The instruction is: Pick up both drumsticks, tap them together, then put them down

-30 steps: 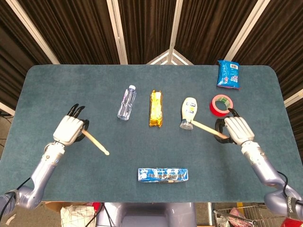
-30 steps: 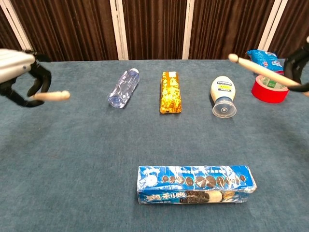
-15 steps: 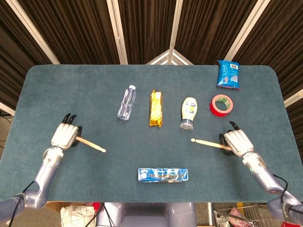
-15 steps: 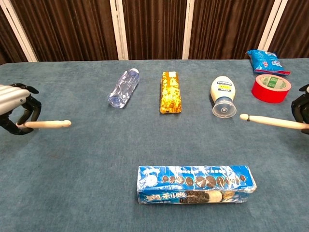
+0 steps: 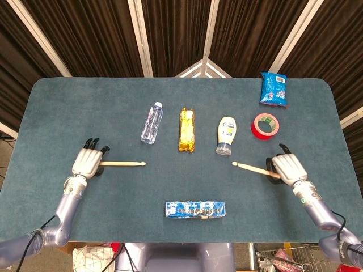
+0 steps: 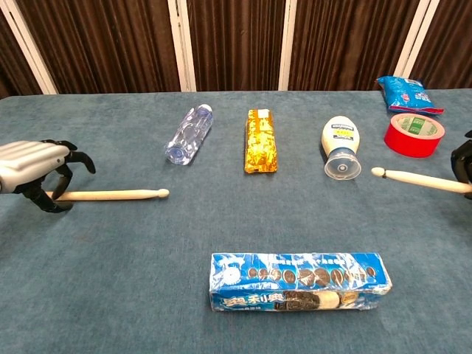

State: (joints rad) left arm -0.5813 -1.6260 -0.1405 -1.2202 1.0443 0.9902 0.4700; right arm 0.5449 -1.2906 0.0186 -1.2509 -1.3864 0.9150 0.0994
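— Both drumsticks are lying lower and flatter than a moment ago, aren't they?

— Yes. On the left side, the left drumstick (image 5: 121,164) has swung from a slant to nearly level, its tip now pointing away from the left hand (image 5: 87,162) toward the middle of the surface (image 5: 170,187). In the chest view it is lying along the cloth.

— Is that hand gripping it?

— Its fingers (image 6: 60,170) are arching over the butt end, loosened and partly spread. Whether they are pressing the stick I cannot tell.

— And the other side?

— The right hand (image 5: 288,169) is sitting over the butt of the right drumstick (image 5: 250,168), which is reaching out from it toward the centre, tip just short of the mayonnaise bottle (image 5: 227,135). Its fingers are mostly hidden, so its hold is unclear too.

— What else is lying near?

— Beyond the right hand, a red tape roll (image 5: 265,125) and a blue snack bag (image 5: 274,88). Between the two hands, a cookie pack (image 5: 195,209), a gold wrapper (image 5: 187,130) and a water bottle (image 5: 151,123).
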